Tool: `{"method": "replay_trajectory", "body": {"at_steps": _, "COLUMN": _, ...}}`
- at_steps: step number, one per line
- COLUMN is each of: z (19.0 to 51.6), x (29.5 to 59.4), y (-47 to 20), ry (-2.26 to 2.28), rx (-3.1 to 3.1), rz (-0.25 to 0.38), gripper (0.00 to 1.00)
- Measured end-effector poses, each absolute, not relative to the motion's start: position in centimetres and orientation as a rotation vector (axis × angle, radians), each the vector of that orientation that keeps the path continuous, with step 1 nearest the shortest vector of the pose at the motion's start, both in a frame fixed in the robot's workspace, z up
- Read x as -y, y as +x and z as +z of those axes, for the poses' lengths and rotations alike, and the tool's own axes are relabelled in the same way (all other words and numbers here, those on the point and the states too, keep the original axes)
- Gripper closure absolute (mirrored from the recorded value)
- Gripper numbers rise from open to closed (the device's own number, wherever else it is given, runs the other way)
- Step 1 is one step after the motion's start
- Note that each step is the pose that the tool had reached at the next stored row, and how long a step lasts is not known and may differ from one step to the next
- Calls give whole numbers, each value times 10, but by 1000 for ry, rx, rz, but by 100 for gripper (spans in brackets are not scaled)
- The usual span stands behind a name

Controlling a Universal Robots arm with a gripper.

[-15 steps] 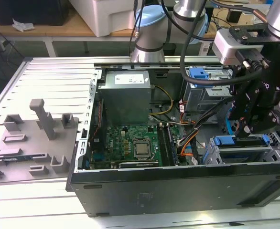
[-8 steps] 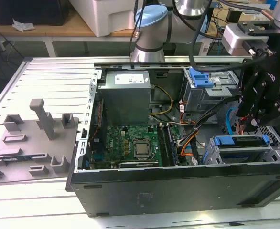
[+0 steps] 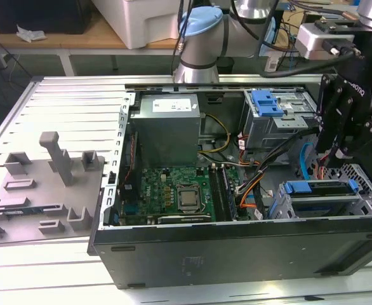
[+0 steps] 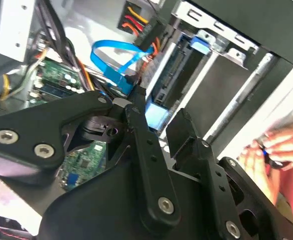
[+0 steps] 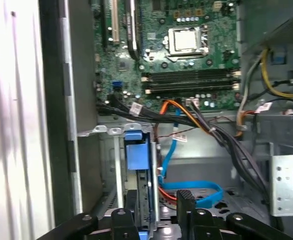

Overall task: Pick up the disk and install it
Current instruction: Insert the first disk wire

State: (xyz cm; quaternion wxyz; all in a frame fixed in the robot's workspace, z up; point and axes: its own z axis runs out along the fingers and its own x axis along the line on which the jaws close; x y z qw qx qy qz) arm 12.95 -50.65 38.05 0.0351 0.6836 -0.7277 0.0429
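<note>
Two black fingers [image 5: 185, 199] spread, empty, just above silver rectangular blue-framed disk [image 5: 136, 155]; best to centre fingertips on frame, clear of flat blue cable [image 5: 206, 192] alongside.

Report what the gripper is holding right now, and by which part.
Nothing, as far as shows. The gripper has its fingers apart over the disk, which sits edge-up in its metal bay, not clamped.

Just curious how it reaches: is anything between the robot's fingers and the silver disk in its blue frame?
Nothing visible does. The open fingers hang close above the silver, blue-framed disk; a blue flat cable loops beside it, not between.
</note>
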Motion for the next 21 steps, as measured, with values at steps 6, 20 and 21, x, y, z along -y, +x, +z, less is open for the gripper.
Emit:
{"method": "replay_trajectory", "body": {"at_steps": 6, "z": 381, "x": 495, "y": 152, "ry": 2072, "rx": 2204, "rz": 163, "gripper": 56}}
{"method": "replay_trajectory", "body": {"at_steps": 20, "z": 387, "x": 493, "y": 173, "ry": 2064, "rx": 2191, "rz": 144, "gripper": 56}}
{"method": "replay_trajectory", "body": {"at_steps": 21, "z": 392, "x": 493, "y": 170, "ry": 2064, "rx": 2191, "rz": 145, "gripper": 56}}
